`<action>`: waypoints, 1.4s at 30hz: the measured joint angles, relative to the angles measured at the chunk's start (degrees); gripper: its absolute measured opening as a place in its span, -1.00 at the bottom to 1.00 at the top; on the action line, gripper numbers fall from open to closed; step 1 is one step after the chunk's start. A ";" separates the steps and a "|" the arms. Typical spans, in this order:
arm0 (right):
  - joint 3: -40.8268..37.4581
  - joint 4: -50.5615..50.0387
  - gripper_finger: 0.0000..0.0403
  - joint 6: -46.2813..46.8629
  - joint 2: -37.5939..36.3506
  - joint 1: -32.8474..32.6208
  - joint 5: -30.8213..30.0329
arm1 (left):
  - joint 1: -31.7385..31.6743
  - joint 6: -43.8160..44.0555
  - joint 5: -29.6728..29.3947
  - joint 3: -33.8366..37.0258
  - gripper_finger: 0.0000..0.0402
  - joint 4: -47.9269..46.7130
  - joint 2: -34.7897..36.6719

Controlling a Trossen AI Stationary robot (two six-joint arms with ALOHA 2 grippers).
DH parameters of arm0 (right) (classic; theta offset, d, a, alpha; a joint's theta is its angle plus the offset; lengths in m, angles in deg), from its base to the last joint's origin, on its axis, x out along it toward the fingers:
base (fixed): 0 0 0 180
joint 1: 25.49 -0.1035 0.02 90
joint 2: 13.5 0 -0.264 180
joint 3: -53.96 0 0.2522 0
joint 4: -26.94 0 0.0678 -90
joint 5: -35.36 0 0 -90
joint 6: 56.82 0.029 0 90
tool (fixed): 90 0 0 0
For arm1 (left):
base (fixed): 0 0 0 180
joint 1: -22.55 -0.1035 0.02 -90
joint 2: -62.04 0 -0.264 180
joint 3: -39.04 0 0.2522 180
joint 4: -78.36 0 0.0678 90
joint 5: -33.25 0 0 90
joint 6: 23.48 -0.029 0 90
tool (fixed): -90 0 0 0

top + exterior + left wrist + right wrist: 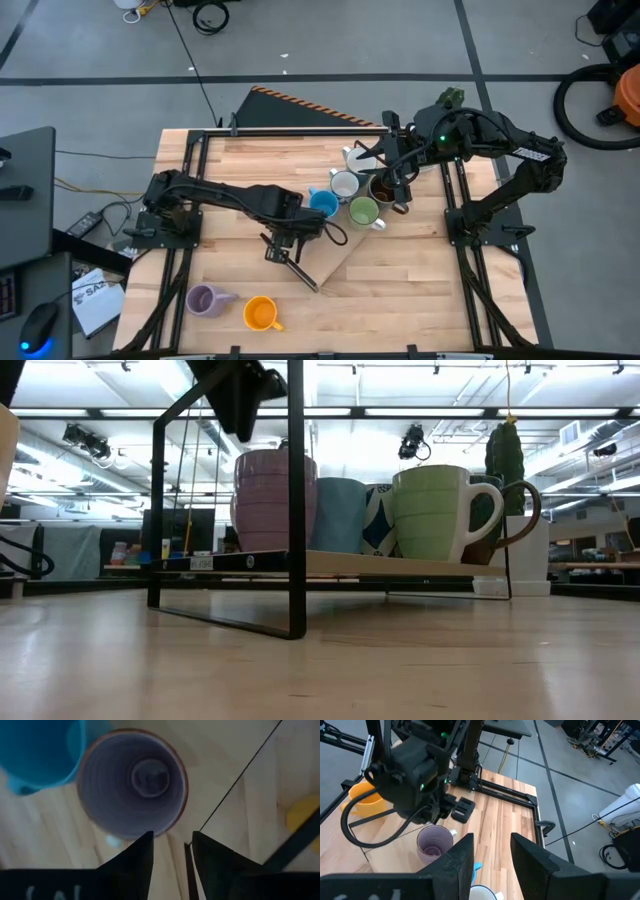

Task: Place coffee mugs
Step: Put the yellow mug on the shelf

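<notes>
Here the left gripper (171, 851) hangs over a lavender mug (132, 782) on the shelf (400, 565), fingers apart, nothing held. Risk: withdrawing, it clips the rim and tips the mug against the blue mug (42, 750). Right gripper (490, 852) waits opened near the green mug (363, 211).

Surface (240, 160): pale wood planks, framed by black rails.

Rack (296, 510): black metal frame carrying a thin wooden shelf, standing on the surface right of centre, set at an angle.

Cactus (505, 455): green, upright, in a white pot (529, 555) beyond the far edge of the surface.

Striped tape (300, 103): orange and black, edging a dark sheet on the floor behind the surface.

Keyboard (8, 290) and mouse (40, 325): on a dark desk, left.

Papers (95, 295): beside the desk, possibly printed labels.

Hose (585, 105): black, coiled on the floor, right.
</notes>
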 joint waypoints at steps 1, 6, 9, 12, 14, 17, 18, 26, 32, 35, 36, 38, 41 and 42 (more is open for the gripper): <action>0.00 0.00 -0.33 0.00 0.00 0.00 0.00 | 0.05 0.60 -0.79 -0.61 -0.29 -0.91 0.01; 0.00 -0.34 -0.33 0.00 0.00 -0.01 0.00 | 0.05 3.23 -3.77 0.20 -0.29 -2.68 3.80; 0.00 -0.81 -0.33 0.00 0.00 -0.02 0.00 | 0.29 6.65 -5.34 2.52 -0.29 -1.60 7.81; 0.01 -2.20 -0.33 0.21 0.00 -0.01 0.02 | 1.33 12.00 -6.44 5.91 -0.29 -0.28 12.31; 0.00 -3.29 -0.33 0.76 0.00 0.00 0.02 | 2.47 16.33 -6.45 8.10 -0.29 -0.06 15.12; -0.02 -4.23 -0.33 1.57 0.00 0.00 -0.11 | 4.81 21.73 -7.01 11.57 -0.29 0.40 18.70; -0.16 -3.77 -0.33 1.90 0.00 0.00 -0.24 | 5.75 23.33 -7.53 12.81 -0.29 0.74 19.79; -0.57 -3.07 -0.33 0.98 0.00 0.00 -0.31 | 12.28 36.13 -10.23 19.29 -0.29 1.24 24.36; -0.57 -2.90 -0.33 -0.29 0.00 0.00 -0.38 | 17.37 44.53 -10.45 21.98 -0.29 1.41 24.53; -0.57 -2.68 -0.33 -1.13 0.00 -0.02 0.04 | 19.72 49.04 -10.24 23.08 -0.29 2.44 24.53; -0.57 -2.67 -0.33 -1.13 0.00 -0.02 0.27 | 20.52 50.54 -10.24 23.30 -0.29 3.32 24.53; -0.57 -2.65 -0.33 -1.01 0.00 -0.02 1.01 | 21.85 53.17 -9.85 23.50 -0.29 6.25 24.53; -0.57 -2.65 -0.33 -0.80 0.00 -0.01 1.43 | 23.60 56.84 -8.91 23.50 -0.29 11.88 24.48; -0.57 -2.65 -0.33 -0.41 0.00 -0.02 1.46 | 23.98 58.12 -8.61 23.50 -0.29 13.95 24.11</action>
